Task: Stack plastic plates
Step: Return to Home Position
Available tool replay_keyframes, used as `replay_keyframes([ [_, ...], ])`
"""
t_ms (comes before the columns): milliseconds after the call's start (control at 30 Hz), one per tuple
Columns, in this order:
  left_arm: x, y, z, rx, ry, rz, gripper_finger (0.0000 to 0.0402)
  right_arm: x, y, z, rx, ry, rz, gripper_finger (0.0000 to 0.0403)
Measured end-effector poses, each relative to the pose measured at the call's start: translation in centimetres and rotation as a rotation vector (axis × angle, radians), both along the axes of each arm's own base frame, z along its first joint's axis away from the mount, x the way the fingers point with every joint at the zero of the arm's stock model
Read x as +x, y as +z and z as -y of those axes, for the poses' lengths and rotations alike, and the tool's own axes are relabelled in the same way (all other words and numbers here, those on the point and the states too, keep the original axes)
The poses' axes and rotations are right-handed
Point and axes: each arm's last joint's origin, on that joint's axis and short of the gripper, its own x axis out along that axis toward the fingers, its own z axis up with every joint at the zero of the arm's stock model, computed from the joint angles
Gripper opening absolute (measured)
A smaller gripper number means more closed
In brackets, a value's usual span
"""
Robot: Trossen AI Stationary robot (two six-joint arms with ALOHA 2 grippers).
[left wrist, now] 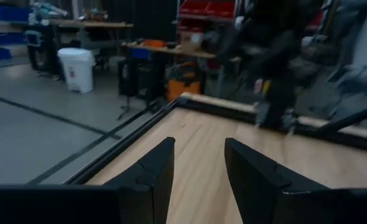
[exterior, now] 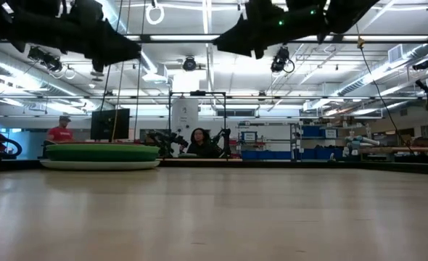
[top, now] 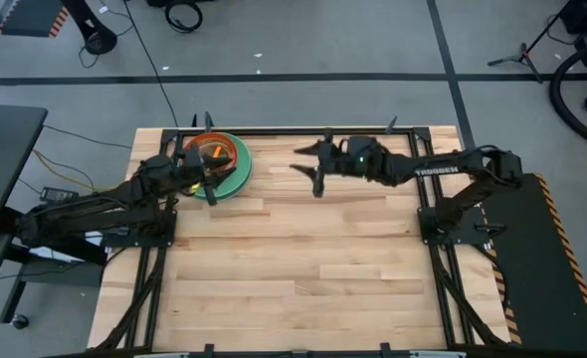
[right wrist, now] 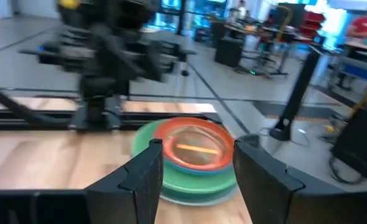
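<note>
the left end effector (left wrist: 199, 144) is open at a middle width and holds nothing; it hangs just beside the pile, above the worktop (top: 303, 259). the right end effector (right wrist: 199, 146) is open and empty too, near the middle of the far edge, apart from the pile. the plastic plates (top: 220, 159) stand as one pile near the far left corner: large green ones below, a red-orange rim higher, small translucent ones on top. no loose plate shows, so i judge the stacking done; only parking the arms is left.
</note>
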Motion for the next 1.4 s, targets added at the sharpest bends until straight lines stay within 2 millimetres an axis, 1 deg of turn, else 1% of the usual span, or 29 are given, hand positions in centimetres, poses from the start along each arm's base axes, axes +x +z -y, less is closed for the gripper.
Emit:
replay_keyframes([
  [100,-0.3,0.6,0.7,-0.005,-0.037,0.056,0.0148,-0.3,-0.2,1.2,0.009,-0.039,-0.017,0.0198],
  [167,-0.6,1.0,1.2,-0.010,-0.065,0.088,0.0148,-0.4,-0.4,1.5,0.010,-0.047,-0.039,0.0199],
  [400,-0.8,1.4,2.7,0.019,-0.166,0.113,0.0148,-0.3,-0.6,0.9,0.020,-0.007,-0.057,0.0204],
  [567,-0.5,1.4,4.2,0.049,-0.320,0.102,0.0148,0.1,-1.0,0.6,0.021,0.031,-0.063,0.0205],
  [667,-0.4,1.5,5.1,0.063,-0.387,0.113,0.0148,1.1,-2.5,0.5,0.032,0.048,-0.085,0.0204],
  [833,-0.5,1.8,6.4,0.097,-0.433,0.139,0.0148,3.1,-6.5,0.5,0.079,0.104,-0.153,0.0205],
  [933,-0.5,1.7,6.9,0.114,-0.443,0.128,0.0148,3.6,-7.6,0.5,0.087,0.107,-0.166,0.0205],
  [1233,-0.5,1.3,7.3,0.115,-0.470,0.093,0.0148,3.3,-6.5,0.6,0.084,0.087,-0.134,0.0204],
  [1300,-0.5,1.3,7.3,0.115,-0.470,0.092,0.0148,3.3,-6.6,0.6,0.098,0.082,-0.140,0.0203],
  [1400,-0.5,1.4,7.3,0.115,-0.470,0.095,0.0148,3.5,-7.4,0.8,0.126,0.057,-0.164,0.0203],
])
